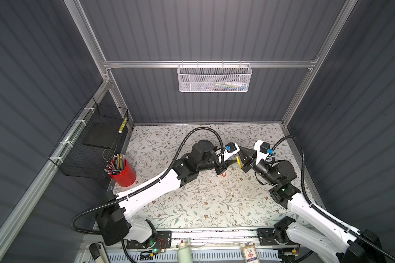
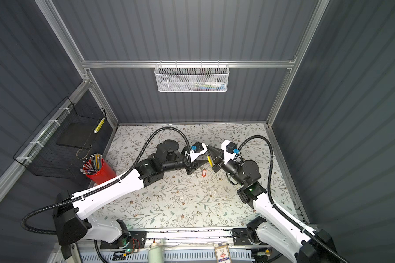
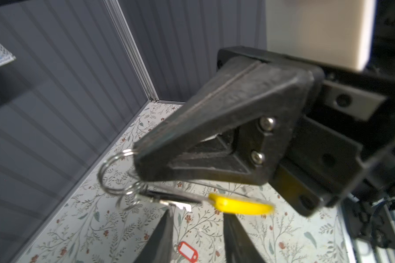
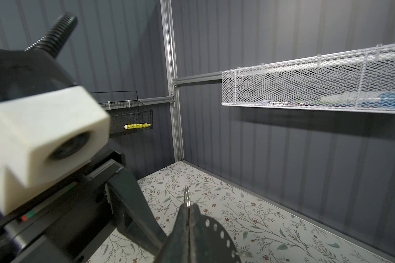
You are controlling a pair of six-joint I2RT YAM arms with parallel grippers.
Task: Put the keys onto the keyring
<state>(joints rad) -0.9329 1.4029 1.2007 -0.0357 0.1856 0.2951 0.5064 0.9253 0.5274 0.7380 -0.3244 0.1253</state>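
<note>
The right tool (image 3: pixel 138 157) clamps the keyring (image 3: pixel 114 173), while the left tool (image 3: pixel 197 224) gapes empty close by it, high above the table.

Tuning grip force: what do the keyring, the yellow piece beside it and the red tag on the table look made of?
keyring: thin bare metal wire, silvery with bright glints.
yellow piece: probably plastic, opaque, smooth with a soft sheen.
red tag: probably plastic frame, glossy, around a white insert, maybe paper.
</note>
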